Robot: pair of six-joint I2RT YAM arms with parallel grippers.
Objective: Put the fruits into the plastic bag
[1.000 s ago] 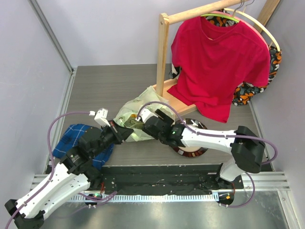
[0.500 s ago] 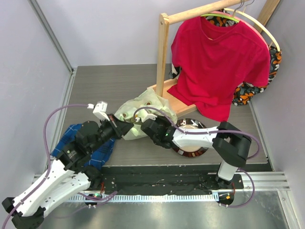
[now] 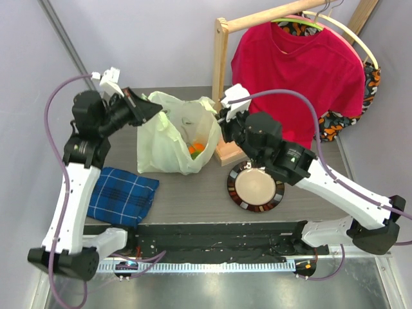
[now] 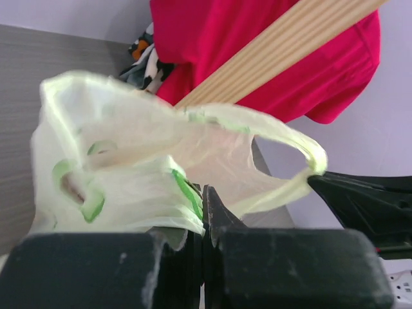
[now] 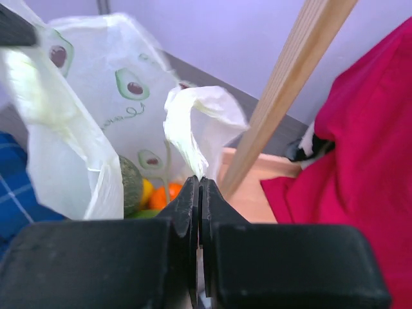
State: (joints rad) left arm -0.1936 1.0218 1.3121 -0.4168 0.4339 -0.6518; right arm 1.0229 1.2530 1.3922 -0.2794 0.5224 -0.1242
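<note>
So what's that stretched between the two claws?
The plastic bag, seen best in the overhead view: the left gripper and right gripper each pinch its top, and fruits show inside.

The plastic bag [image 3: 161,138] looks thin and translucent, the rack [image 3: 221,64] bare smooth wood.

A pale yellow-green, avocado-printed plastic bag [image 3: 168,138] hangs upright left of centre, handles [image 5: 187,125] pulled apart, oranges [image 3: 196,149] and a grey-green melon [image 5: 131,185] inside.

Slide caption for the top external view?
Left claw and right claw hold the plastic bag up by its top, fruits inside, beside the plate.
</note>
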